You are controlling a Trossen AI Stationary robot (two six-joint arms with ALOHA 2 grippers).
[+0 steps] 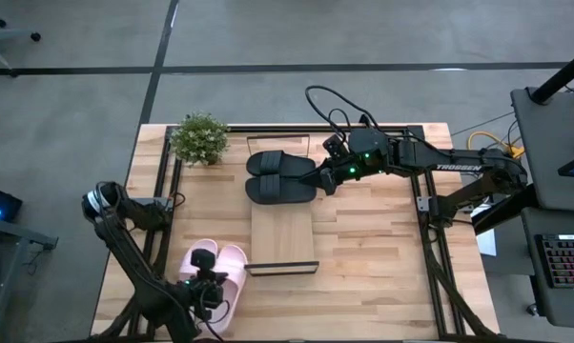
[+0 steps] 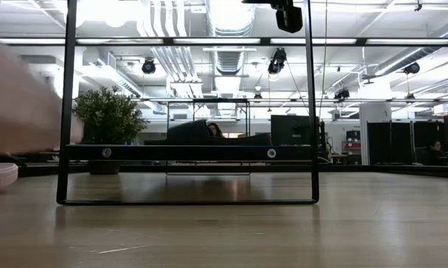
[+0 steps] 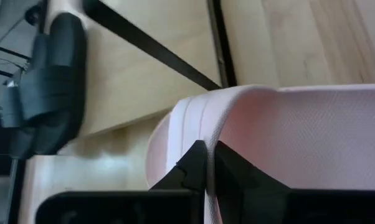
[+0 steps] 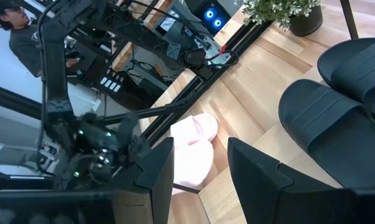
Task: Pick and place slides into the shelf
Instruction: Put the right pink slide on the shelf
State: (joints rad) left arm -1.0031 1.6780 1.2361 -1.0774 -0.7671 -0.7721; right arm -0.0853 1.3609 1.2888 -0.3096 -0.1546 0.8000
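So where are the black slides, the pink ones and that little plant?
black slides (image 1: 280, 176): high view, on the straps of the pair lying on the shelf.
pink slides (image 1: 217, 264): high view, on the pair's toe ends.
plant (image 1: 199, 137): high view, on its leaves.

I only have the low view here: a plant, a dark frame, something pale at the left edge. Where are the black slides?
Observer: The black slides lie side by side on the shelf, at its end near the plant.
Operator: And the right gripper?
Observer: The right gripper is open beside that pair.
Operator: What about the left one?
Observer: The left gripper is shut on a pink slide.
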